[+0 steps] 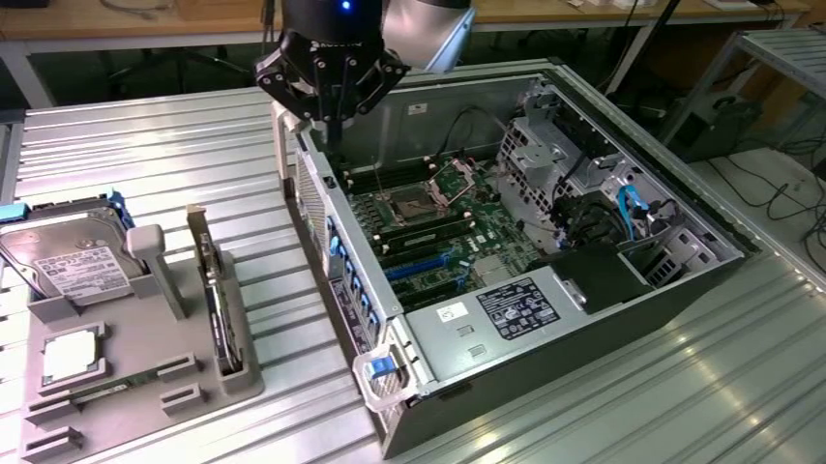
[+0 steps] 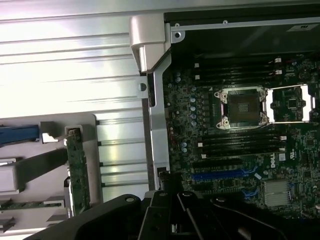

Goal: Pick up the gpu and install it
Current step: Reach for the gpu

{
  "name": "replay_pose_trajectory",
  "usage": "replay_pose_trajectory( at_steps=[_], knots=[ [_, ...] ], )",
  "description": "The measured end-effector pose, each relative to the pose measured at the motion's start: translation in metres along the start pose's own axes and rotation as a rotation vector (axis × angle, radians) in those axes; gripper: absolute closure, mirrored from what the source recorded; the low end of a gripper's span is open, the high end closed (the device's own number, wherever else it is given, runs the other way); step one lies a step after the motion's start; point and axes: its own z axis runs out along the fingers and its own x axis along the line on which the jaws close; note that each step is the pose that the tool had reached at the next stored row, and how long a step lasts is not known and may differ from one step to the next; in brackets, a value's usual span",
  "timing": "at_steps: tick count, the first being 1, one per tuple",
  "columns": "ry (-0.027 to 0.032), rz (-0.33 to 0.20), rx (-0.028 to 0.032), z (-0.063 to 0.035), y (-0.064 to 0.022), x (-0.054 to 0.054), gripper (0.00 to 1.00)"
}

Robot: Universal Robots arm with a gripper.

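Observation:
The gpu (image 1: 216,290) stands on edge in a slot of the grey holder (image 1: 135,391) on the exterior view's left; I see it as a thin dark card. In the wrist view the gpu (image 2: 78,170) appears edge-on, green-brown, beside the case wall. My gripper (image 1: 332,135) hangs over the far left corner of the open computer case (image 1: 516,319), above the case rim and well away from the gpu. Its fingers are shut together with nothing between them. The dark gripper (image 2: 172,205) also shows in the wrist view, over the motherboard's edge.
Inside the case lies the motherboard (image 1: 432,227) with an open CPU socket (image 2: 243,106) and blue card slots (image 2: 220,175). The holder also carries a silver hard drive (image 1: 72,256) and a processor (image 1: 72,353). The ribbed metal table (image 1: 168,155) surrounds everything.

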Motion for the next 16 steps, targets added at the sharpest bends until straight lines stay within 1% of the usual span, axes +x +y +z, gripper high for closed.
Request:
replay_pose_trajectory(
  at_steps=[4,14,16],
  knots=[
    [-0.0001,0.0,-0.0001,-0.0001,-0.0007,0.006,0.89],
    [0.0,0.0,-0.0001,-0.0004,-0.0017,0.014,0.89],
    [-0.0001,0.0,0.0,-0.0005,-0.0022,0.018,0.89]
  ],
)
